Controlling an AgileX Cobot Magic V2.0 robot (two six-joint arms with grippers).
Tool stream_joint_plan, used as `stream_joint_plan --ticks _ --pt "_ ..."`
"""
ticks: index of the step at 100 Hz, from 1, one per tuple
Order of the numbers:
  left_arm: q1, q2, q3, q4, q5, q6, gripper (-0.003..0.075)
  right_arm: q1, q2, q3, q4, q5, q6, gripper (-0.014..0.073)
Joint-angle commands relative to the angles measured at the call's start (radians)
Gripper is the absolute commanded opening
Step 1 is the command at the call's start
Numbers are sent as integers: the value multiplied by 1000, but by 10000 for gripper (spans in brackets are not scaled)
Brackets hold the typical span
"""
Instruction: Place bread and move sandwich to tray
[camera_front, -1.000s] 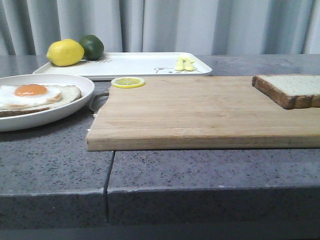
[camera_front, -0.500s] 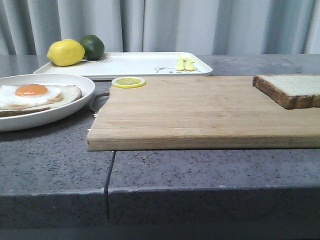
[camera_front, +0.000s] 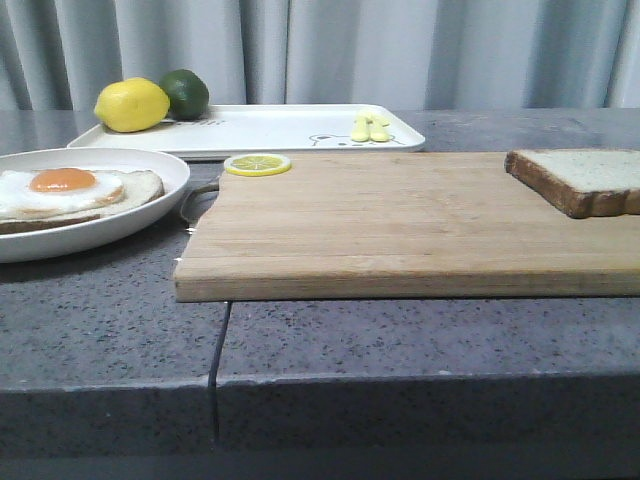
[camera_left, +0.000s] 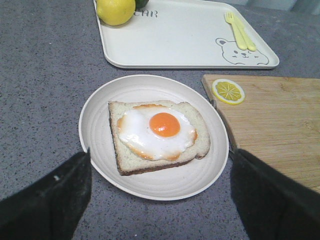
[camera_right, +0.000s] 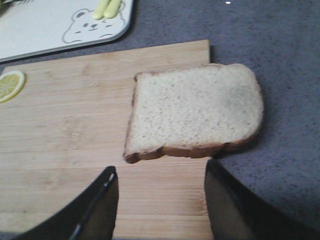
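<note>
The plain bread (camera_front: 585, 178) lies on the right end of the wooden cutting board (camera_front: 400, 225), partly overhanging its edge; it also shows in the right wrist view (camera_right: 195, 110). My right gripper (camera_right: 162, 200) is open and empty, still well short of the bread. The sandwich (camera_front: 70, 190), bread with a fried egg, lies on its round white plate (camera_front: 150, 215) at the left; it also shows in the left wrist view (camera_left: 157, 132). My left gripper (camera_left: 160, 192) is open and empty, its fingers well above the table. The white tray (camera_front: 270, 128) lies behind.
A lemon (camera_front: 132, 104) and a lime (camera_front: 187, 92) sit on the tray's far left corner, a yellow fork (camera_front: 369, 127) at its right. A lemon slice (camera_front: 257, 164) lies on the board's far left corner. A seam (camera_front: 220, 340) splits the grey counter.
</note>
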Motion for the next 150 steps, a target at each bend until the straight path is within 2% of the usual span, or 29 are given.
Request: stream_joint_plan --ticks 1,24,54,98,150 --pt "-1 12 -33 -29 -58 -7 537 -85 40 -34 104 -65 -93 407" --pt "-1 12 -33 -29 -58 -7 537 -243 139 -34 395 -8 -329 407" --pt "-1 12 -33 -29 -58 -7 537 -339 280 -34 673 2 -545 407" --pt "-1 12 -33 -29 -58 -7 537 -346 502 -34 880 16 -741 407" --pt "-1 12 -33 -29 -58 -7 537 -365 578 -34 981 22 -801 407"
